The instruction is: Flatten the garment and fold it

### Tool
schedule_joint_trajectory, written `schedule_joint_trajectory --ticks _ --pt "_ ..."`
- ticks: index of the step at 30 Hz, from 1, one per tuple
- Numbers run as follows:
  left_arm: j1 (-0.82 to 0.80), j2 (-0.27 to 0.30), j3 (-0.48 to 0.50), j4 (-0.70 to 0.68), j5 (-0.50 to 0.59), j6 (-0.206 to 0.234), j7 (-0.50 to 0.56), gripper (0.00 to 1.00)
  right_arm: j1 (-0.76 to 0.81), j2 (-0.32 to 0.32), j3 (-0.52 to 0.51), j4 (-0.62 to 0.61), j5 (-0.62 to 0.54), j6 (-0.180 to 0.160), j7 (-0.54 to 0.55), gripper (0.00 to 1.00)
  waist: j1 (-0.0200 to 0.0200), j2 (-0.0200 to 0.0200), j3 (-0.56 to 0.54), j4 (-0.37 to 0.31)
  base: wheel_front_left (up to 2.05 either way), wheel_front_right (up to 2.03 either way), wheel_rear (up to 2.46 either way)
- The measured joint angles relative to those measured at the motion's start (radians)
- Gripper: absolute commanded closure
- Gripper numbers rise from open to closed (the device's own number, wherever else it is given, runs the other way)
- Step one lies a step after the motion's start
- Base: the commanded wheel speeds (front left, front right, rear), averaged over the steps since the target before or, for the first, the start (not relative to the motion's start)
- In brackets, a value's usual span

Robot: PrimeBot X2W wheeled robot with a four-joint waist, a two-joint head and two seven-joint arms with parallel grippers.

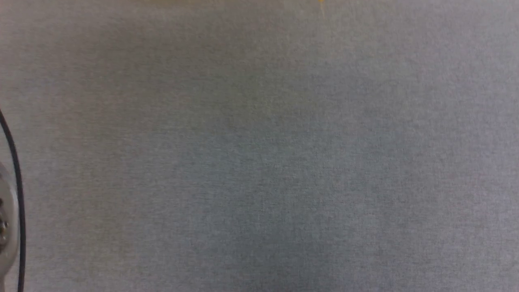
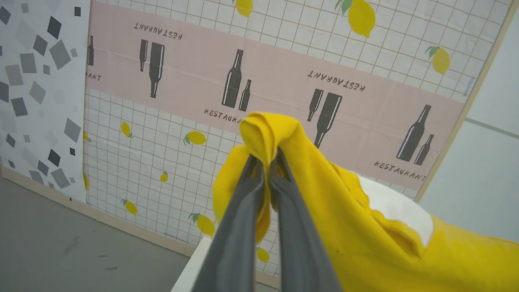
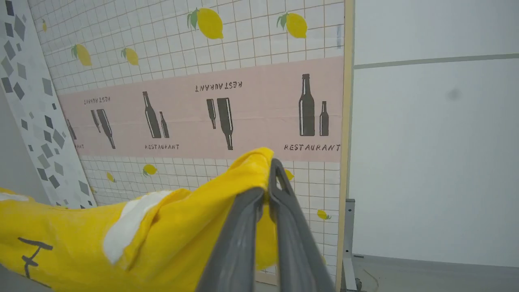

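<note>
The garment (image 2: 365, 243) is a mustard-yellow T-shirt with white patches, held up off the table between both arms. In the left wrist view my left gripper (image 2: 265, 160) is shut on a bunched yellow corner, and the cloth trails away to the lower right. In the right wrist view my right gripper (image 3: 267, 190) is shut on another edge of the garment (image 3: 121, 239), which stretches off to the lower left and shows a white patch and black stripes. A faint yellow trace of the garment (image 1: 320, 2) touches the top edge of the head view.
The grey table surface (image 1: 259, 162) spreads across the head view, with a pale arm part and black cable (image 1: 12, 194) at its left edge. Beyond the table stand a lemon-and-bottle patterned screen (image 2: 284, 81), a white wall (image 3: 434, 142) and grey floor (image 2: 61, 243).
</note>
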Motion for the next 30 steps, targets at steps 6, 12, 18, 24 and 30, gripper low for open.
schedule_joint_trajectory --ticks 6,12,18,24,30 --pt "-0.044 -0.005 0.016 0.063 -0.012 -0.013 -0.081 1.00 -0.090 0.007 -0.044 0.087 -0.059 0.000 -0.080 1.00 0.0000 0.0000 0.077 -0.019 0.00 0.00 0.00" --pt "-0.038 -0.023 0.018 0.133 -0.031 -0.051 -0.129 1.00 -0.096 0.005 -0.048 0.137 -0.048 0.000 -0.109 1.00 0.0000 0.0000 0.139 -0.018 0.00 0.00 0.00" --pt "0.021 -0.058 0.008 0.203 -0.079 -0.121 -0.166 1.00 -0.016 -0.015 0.052 0.131 0.067 0.000 -0.136 1.00 0.0000 0.0000 0.140 0.007 0.00 0.00 0.00" --pt "0.162 -0.097 -0.021 0.260 -0.121 -0.179 -0.201 1.00 0.227 -0.047 0.152 0.066 0.258 0.000 -0.172 1.00 0.0000 0.0000 0.071 0.026 0.00 0.00 0.00" --pt "0.424 -0.141 -0.082 0.240 -0.170 -0.198 -0.216 1.00 0.586 -0.081 0.240 -0.071 0.423 0.000 -0.175 1.00 -0.0002 0.0000 -0.052 0.039 0.00 0.00 0.00"
